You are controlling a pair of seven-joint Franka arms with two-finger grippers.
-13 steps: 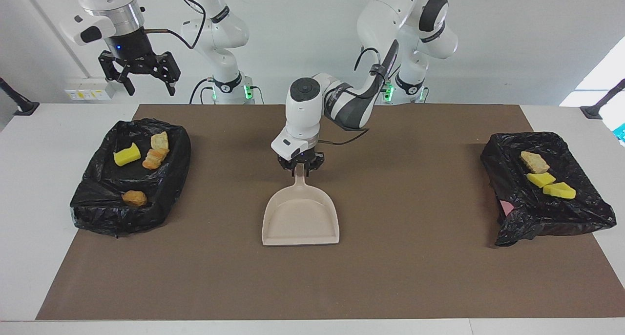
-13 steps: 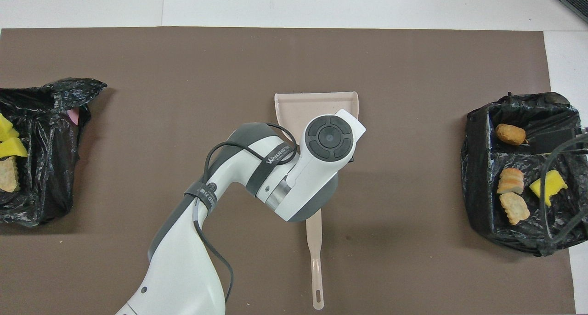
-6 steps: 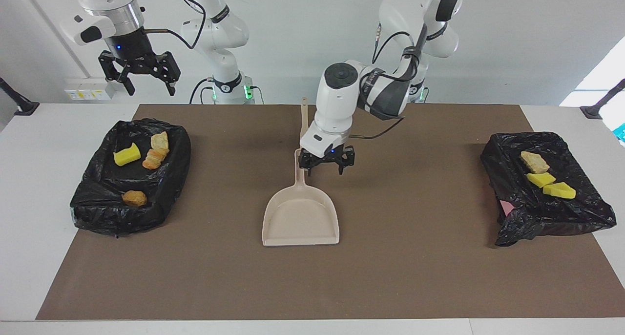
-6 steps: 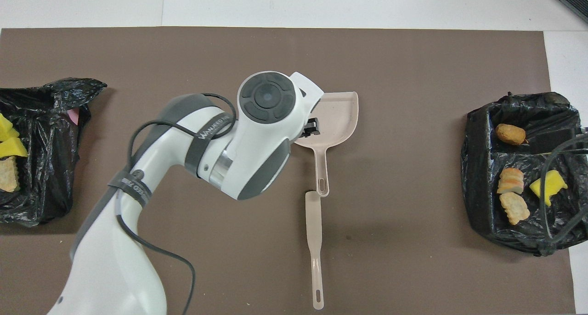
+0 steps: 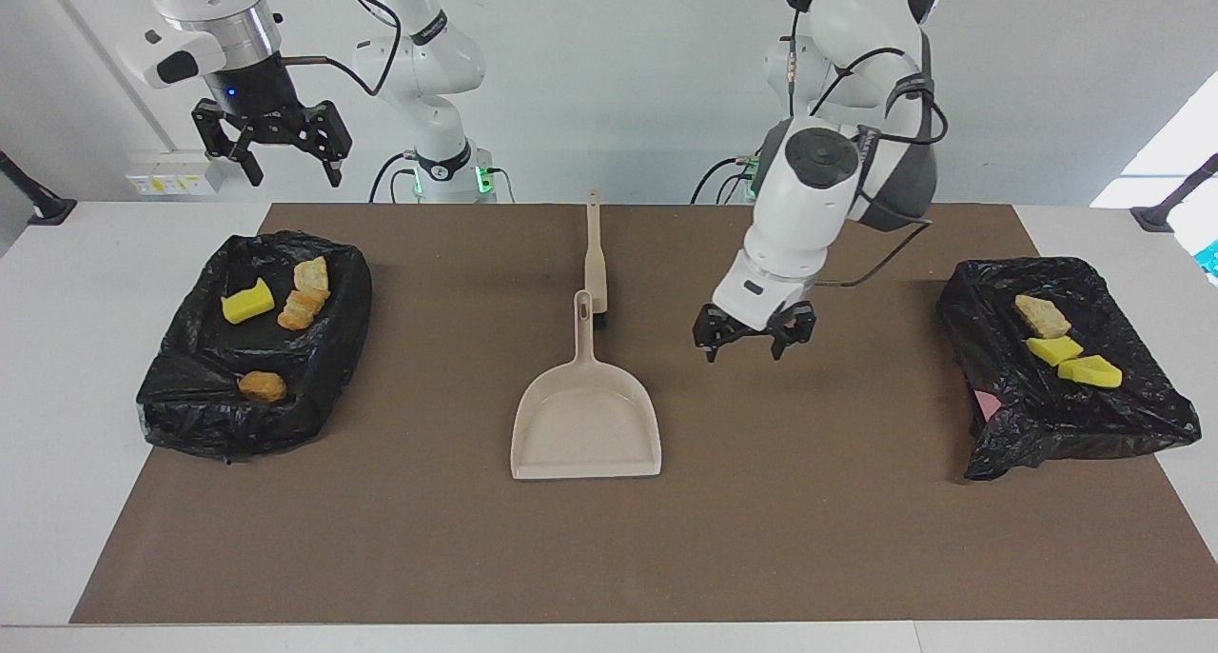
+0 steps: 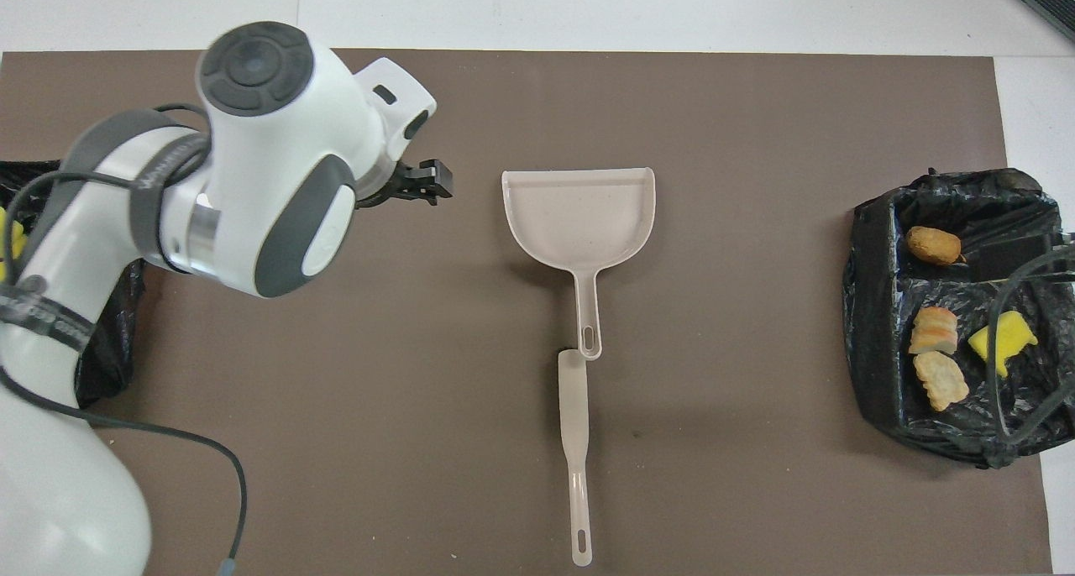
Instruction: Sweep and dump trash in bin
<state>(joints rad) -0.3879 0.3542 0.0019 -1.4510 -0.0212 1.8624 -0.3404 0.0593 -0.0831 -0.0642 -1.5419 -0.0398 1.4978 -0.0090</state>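
Your left end effector (image 5: 753, 338), fingers spread and empty, has left the dustpan (image 5: 587, 422) at frame centre. The right end effector (image 5: 272, 145) (open, empty) waits upper left. All trash (image 5: 247, 303) lies binned; task appears complete.

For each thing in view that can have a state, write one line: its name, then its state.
Dustpan: flat on mat, empty, released.
Brush: lying nearer the robots, untouched.
Left pincer: open, empty, above mat.
Right pincer: open, waiting above bin.
Trash: four lumps in that bin, three in the other bin.
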